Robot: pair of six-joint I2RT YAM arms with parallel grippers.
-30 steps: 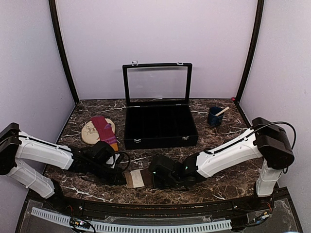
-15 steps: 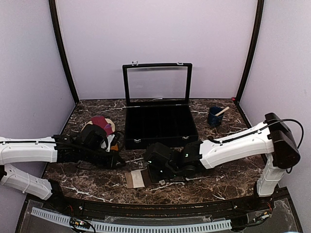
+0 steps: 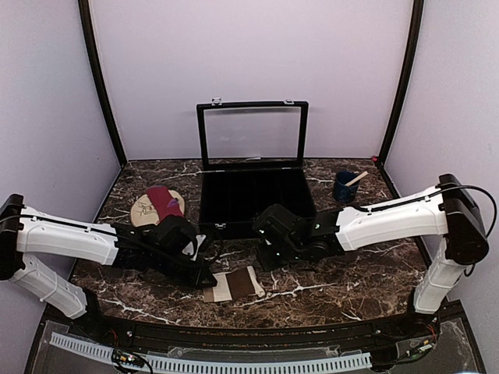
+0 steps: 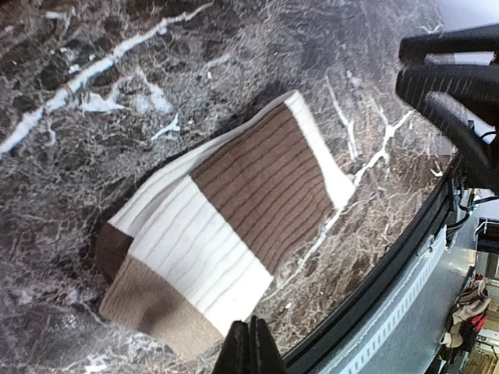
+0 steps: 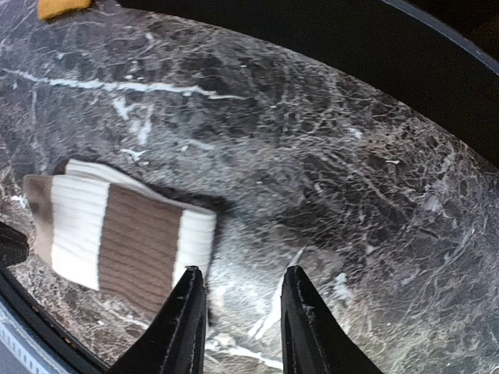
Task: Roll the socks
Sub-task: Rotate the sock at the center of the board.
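Neither sock looks rolled: the cream sock lies flat by the pressed-together left gripper and the spread right gripper, the maroon sock well apart.

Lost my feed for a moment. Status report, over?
Left claw shut, at beige end of cream sock. Right claw open, empty. Sock flat, unrolled; maroon sock on mat. Nothing blocking.

cream-brown sock flat, maroon sock on mat
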